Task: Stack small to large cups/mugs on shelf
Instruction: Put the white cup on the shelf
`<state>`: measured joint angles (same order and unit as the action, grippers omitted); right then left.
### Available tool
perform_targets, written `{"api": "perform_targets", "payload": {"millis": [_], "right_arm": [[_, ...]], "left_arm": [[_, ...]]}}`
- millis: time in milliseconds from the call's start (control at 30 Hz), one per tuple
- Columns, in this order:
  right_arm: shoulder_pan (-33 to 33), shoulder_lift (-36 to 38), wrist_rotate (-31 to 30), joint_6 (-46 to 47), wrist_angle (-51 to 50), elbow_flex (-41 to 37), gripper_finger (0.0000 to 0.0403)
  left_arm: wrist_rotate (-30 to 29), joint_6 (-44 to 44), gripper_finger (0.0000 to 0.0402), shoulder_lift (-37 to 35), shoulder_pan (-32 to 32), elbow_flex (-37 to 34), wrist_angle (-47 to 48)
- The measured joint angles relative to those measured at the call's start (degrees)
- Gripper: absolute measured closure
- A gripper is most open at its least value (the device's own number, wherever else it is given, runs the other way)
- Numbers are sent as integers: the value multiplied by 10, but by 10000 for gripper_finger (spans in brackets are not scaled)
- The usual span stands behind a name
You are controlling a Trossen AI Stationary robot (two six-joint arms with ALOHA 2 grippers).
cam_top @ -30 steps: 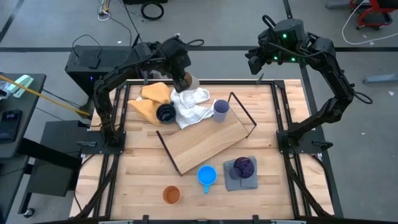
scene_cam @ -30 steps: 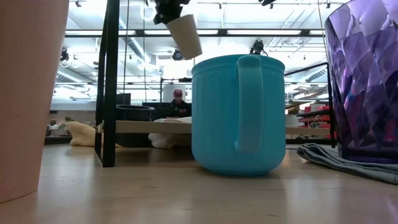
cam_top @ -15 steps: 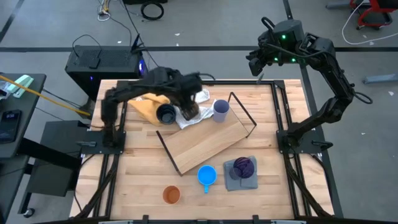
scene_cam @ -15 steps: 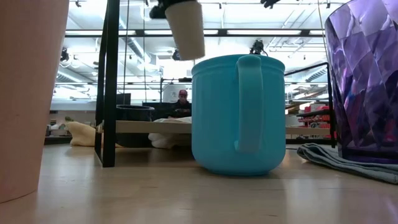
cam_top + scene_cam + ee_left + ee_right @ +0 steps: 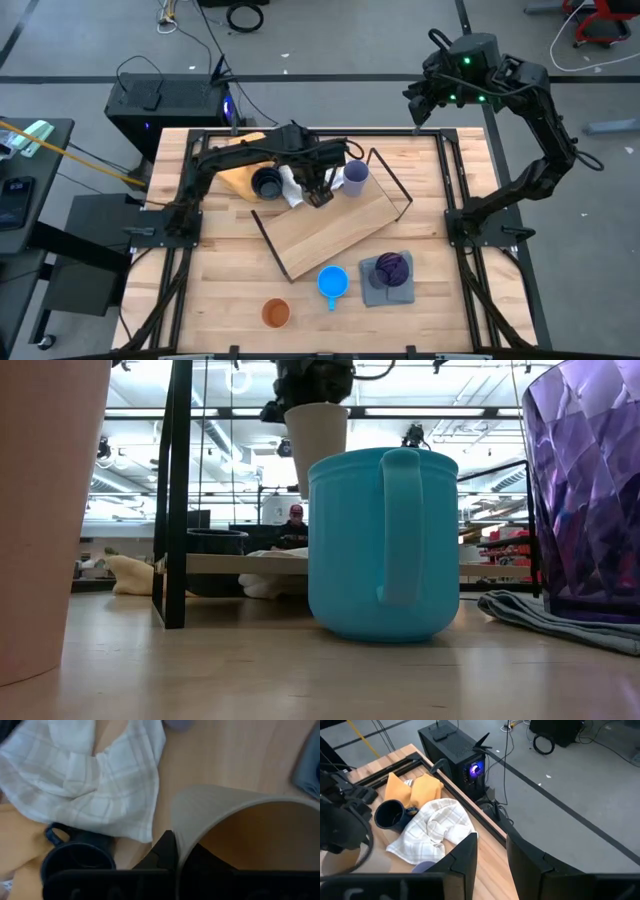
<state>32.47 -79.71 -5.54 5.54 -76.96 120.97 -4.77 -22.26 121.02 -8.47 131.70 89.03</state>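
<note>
My left gripper (image 5: pixel 319 189) hangs over the far end of the shelf (image 5: pixel 335 228), shut on the beige cup (image 5: pixel 317 442), which is upright in the air. The lavender cup (image 5: pixel 355 177) stands on the shelf just to its right. A dark navy mug (image 5: pixel 266 183) sits by the white cloth (image 5: pixel 293 183). The bright blue mug (image 5: pixel 333 283) and the orange cup (image 5: pixel 275 313) stand on the tabletop near the front. The purple cup (image 5: pixel 392 268) rests on a grey cloth (image 5: pixel 377 291). My right gripper (image 5: pixel 492 857) waits open, high above the far right corner. My left gripper holds the beige cup by its rim wall (image 5: pixel 181 837), one finger inside the cup and one finger (image 5: pixel 164 851) outside. The fingers come from above, pointing down. The cup hangs upright below them, mouth up, clear of the shelf.
A yellow cloth (image 5: pixel 232 168) lies at the far left beside the navy mug. The shelf's black wire frame (image 5: pixel 392 182) rises at its right end. Bare shelf board lies on the near side of my left gripper. A person sits in the room behind the table.
My left gripper has carried the beige cup from above the table's far edge toward the near edge and to the right, and down, to above the shelf's far end. It has turned, and the cup has gone from tilted to upright.
</note>
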Motion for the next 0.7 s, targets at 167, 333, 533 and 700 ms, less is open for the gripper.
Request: {"api": "perform_targets", "payload": {"millis": [167,333,533,700], "right_arm": [[0,8,-2,-3,-2,0,291],[0,12,-2,-3,-3,0,291],[0,13,-4,-4,-6,0,291],[0,13,-4,-4,-9,0,291]], "left_arm": [[6,1,394,17,-4,-1,-10],[18,5,394,43,-9,-1,-13],[26,23,394,64,-13,-1,-19],[26,25,394,69,-20,-1,-32]]}}
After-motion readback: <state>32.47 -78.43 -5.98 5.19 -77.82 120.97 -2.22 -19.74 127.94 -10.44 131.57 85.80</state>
